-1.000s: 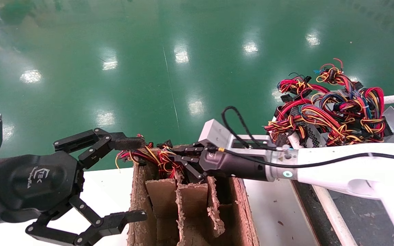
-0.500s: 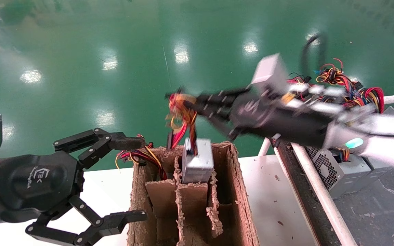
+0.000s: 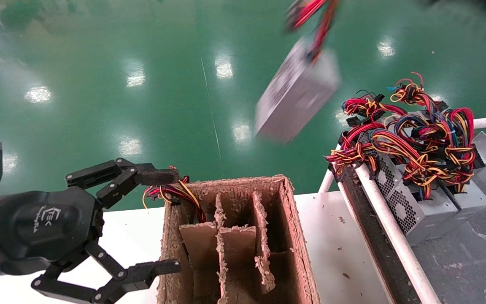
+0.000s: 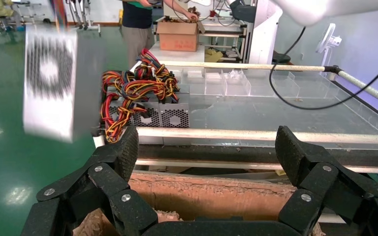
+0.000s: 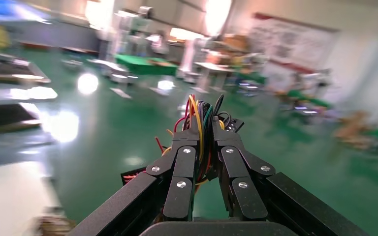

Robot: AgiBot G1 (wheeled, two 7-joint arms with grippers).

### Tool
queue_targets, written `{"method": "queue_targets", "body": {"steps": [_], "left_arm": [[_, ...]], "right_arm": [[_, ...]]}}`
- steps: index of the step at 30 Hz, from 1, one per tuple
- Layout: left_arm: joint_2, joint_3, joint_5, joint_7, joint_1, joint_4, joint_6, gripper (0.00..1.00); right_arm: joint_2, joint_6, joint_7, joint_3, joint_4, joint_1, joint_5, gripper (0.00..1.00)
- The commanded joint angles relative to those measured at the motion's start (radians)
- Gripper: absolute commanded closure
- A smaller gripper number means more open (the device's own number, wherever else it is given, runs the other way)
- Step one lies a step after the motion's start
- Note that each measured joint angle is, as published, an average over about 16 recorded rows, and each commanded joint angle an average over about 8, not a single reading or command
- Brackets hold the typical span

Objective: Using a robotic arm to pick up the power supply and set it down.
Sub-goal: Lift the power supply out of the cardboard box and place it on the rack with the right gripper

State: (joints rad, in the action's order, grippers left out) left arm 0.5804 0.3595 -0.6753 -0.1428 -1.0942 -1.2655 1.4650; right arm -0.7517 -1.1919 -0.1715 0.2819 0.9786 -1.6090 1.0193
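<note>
The power supply [image 3: 295, 90], a grey metal box, hangs tilted high above the green floor, dangling by its red and yellow wire bundle [image 3: 310, 12]. It also shows in the left wrist view as a blurred box with a perforated fan side [image 4: 49, 83]. The robotic arm's right gripper [image 5: 204, 130] is shut on that wire bundle [image 5: 199, 110]; this gripper is out of the head view. My left gripper [image 3: 171, 221] stands open beside the left wall of the cardboard box, holding nothing; in its own wrist view [image 4: 209, 147] the jaws stand wide apart.
A brown cardboard divider box [image 3: 293, 236] stands on the white table, with loose wires [image 3: 175, 192] at its back left corner. To the right, behind a white rail [image 3: 390, 236], lie other grey supply boxes [image 3: 416, 211] under tangled wires [image 3: 411, 135].
The right gripper has pulled the power supply out of the cardboard box by its wires and swung it up and rightward, leaving the head view. The left gripper has not moved.
</note>
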Motion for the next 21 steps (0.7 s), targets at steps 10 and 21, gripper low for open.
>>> {"method": "queue_targets", "body": {"steps": [10, 21], "left_arm": [[0.000, 0.000, 0.000, 0.000, 0.000, 0.000, 0.000, 0.00], [0.000, 0.000, 0.000, 0.000, 0.000, 0.000, 0.000, 0.00]], "right_arm": [[0.212, 0.138, -0.047, -0.033, 0.038, -0.118, 0.148, 1.00], [0.469, 0.141, -0.108, -0.044, 0.078, -0.065, 0.234, 1.00]]}}
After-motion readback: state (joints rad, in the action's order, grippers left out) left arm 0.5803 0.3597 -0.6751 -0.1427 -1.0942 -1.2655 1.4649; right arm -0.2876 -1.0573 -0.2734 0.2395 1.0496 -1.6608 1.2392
